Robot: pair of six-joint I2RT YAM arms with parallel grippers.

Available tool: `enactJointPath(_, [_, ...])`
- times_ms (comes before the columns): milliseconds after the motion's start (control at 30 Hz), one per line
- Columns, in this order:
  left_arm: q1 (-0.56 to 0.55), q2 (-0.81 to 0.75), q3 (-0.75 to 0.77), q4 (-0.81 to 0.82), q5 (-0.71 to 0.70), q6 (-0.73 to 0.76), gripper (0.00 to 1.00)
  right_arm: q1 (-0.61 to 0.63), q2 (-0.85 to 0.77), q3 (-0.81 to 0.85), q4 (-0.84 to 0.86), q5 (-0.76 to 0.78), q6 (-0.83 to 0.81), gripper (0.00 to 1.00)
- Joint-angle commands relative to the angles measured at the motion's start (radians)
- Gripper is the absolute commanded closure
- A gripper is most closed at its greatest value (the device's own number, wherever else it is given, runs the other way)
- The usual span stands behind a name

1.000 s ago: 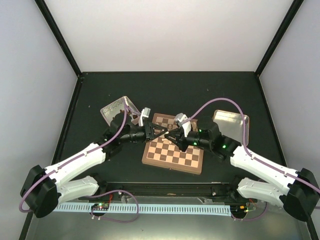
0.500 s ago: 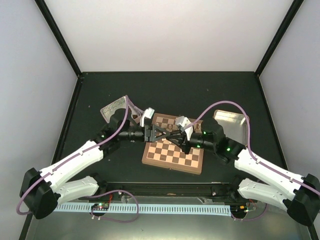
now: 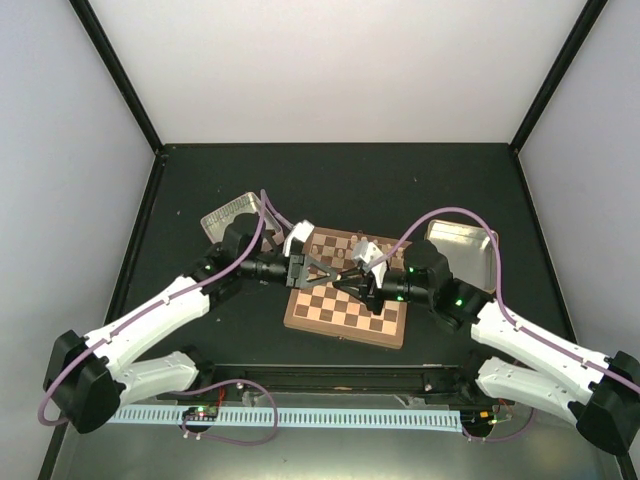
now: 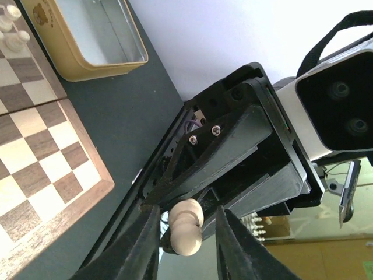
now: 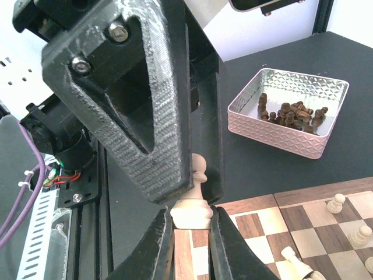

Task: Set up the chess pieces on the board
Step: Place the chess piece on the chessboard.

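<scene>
A pale cream wooden pawn [image 5: 194, 201] lies roughly level in mid-air, its round base pinched between the two black fingers of the right gripper [image 5: 191, 213]. The left gripper [image 4: 187, 214] faces it from the opposite side, jaws partly spread around the pawn's head, and the left wrist view shows a sliver of gap on either side. From overhead, the two grippers meet tip to tip above the left-centre of the square wooden chessboard [image 3: 350, 305], checkered in light tan and dark brown with a brown rim. The board lies on the black tabletop [image 3: 400, 185] between the two white-and-black arms. A few more pale cream chessmen [image 5: 335, 203] stand on squares near the board's far edge, and one closer to the right wrist camera appears tipped over. Off the board's left side, on the tabletop, a rectangular silver metal tin [image 5: 274, 137] with an embossed diamond pattern holds a heap of dark brown chessmen [image 5: 291, 111]. Off the right side, just beside the board's rim, sits a rectangular gold-coloured metal tin [image 4: 99, 69]. Purple cables loop from each wrist back along the arms.
</scene>
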Motion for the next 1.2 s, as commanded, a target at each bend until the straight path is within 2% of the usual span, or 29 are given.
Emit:
enactJointPath(0, [0.009, 0.011, 0.04, -0.008, 0.056, 0.019, 0.77, 0.004, -0.007, -0.008, 0.018, -0.026, -0.027, 0.98])
enactJointPath(133, [0.01, 0.01, 0.04, -0.005, 0.055, 0.026, 0.93, 0.005, -0.006, -0.01, 0.018, -0.032, -0.033, 0.98])
enactJointPath(200, [0.01, 0.014, 0.042, -0.007, 0.049, 0.041, 0.98, 0.004, -0.003, -0.01, 0.017, -0.032, -0.029, 0.96])
enactJointPath(233, [0.012, 0.015, 0.043, -0.011, 0.041, 0.049, 0.98, 0.004, 0.0, -0.009, 0.011, -0.03, -0.024, 0.91])
enactJointPath(367, [0.022, 0.014, 0.059, -0.082, -0.052, 0.106, 0.98, 0.004, 0.029, 0.012, -0.044, 0.016, 0.04, 0.56])
enactJointPath(467, [0.024, 0.001, 0.079, -0.157, -0.199, 0.164, 0.98, 0.005, 0.01, 0.004, -0.068, 0.093, 0.109, 0.44])
enactJointPath(500, [0.023, -0.002, 0.082, -0.174, -0.259, 0.181, 0.98, 0.004, -0.009, -0.005, -0.074, 0.16, 0.136, 0.42])
enactJointPath(633, [0.003, 0.007, 0.101, -0.233, -0.481, 0.237, 0.98, 0.003, -0.126, -0.013, -0.134, 0.475, 0.308, 0.38])
enactJointPath(733, [-0.051, 0.058, 0.125, -0.243, -0.597, 0.273, 0.98, 0.003, -0.178, 0.036, -0.277, 0.747, 0.45, 0.37])
enactJointPath(800, [-0.092, 0.112, 0.156, -0.249, -0.667, 0.289, 0.98, 0.001, -0.198, 0.071, -0.394, 0.871, 0.524, 0.37])
enactJointPath(1033, [-0.249, 0.366, 0.357, -0.334, -0.884, 0.327, 0.98, 0.002, -0.288, 0.145, -0.69, 1.189, 0.762, 0.37])
enactJointPath(1167, [-0.289, 0.537, 0.516, -0.441, -0.969, 0.29, 0.98, 0.001, -0.383, 0.111, -0.678, 1.244, 0.779, 0.38])
